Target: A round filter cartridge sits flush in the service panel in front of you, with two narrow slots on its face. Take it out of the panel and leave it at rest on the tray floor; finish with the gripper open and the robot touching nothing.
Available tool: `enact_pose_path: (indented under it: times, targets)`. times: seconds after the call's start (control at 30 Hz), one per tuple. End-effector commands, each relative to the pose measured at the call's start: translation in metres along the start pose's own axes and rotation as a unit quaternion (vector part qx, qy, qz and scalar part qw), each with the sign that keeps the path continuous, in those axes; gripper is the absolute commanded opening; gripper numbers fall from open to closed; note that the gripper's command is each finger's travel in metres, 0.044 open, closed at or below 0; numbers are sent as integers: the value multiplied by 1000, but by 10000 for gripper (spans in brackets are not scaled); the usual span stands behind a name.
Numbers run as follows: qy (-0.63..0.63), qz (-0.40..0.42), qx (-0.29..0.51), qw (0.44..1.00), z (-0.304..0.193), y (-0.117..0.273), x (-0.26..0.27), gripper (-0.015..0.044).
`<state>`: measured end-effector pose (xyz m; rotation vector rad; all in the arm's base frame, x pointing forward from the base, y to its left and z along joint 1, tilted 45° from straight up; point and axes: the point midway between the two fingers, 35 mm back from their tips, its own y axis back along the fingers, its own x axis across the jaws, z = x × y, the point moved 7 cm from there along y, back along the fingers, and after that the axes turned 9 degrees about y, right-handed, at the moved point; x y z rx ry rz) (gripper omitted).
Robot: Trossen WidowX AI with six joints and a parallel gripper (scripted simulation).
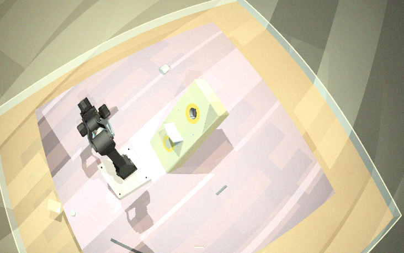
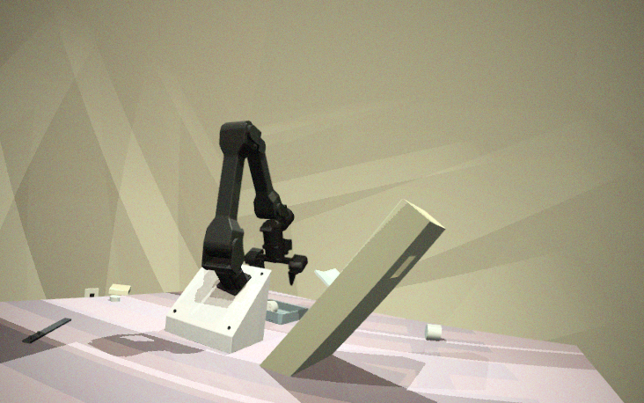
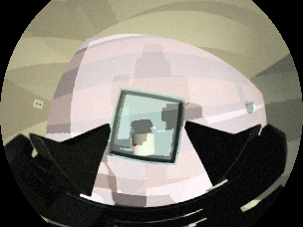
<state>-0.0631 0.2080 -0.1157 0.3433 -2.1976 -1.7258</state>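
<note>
Claw [image 2: 277,268] wide open, empty, hanging above tray [image 3: 122,128]. Cartridge [image 3: 144,143] looks already down on tray floor, out of panel [image 1: 190,125]. Prob. last step: lift arm away, touch nothing.

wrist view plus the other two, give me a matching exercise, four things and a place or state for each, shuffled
Things:
1. cream round filter cartridge
2. black gripper
3. pale green slab-shaped service panel
4. upper yellow-ringed hole in the panel

Places or states:
a. fingers spread wide with nothing between them, above the tray
b. dark and empty
c. inside the teal square tray
d. leaning tilted on the pink mat

Pairs: 1-c, 2-a, 3-d, 4-b
</note>
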Motion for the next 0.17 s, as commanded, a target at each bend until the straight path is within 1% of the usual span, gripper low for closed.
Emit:
enact_pose_path:
  times: [0.0, 0.13]
  targets:
    - [0, 0, 0, 1000, -1, 0, 0, 440]
    - [0, 0, 0, 1000, -1, 0, 0, 440]
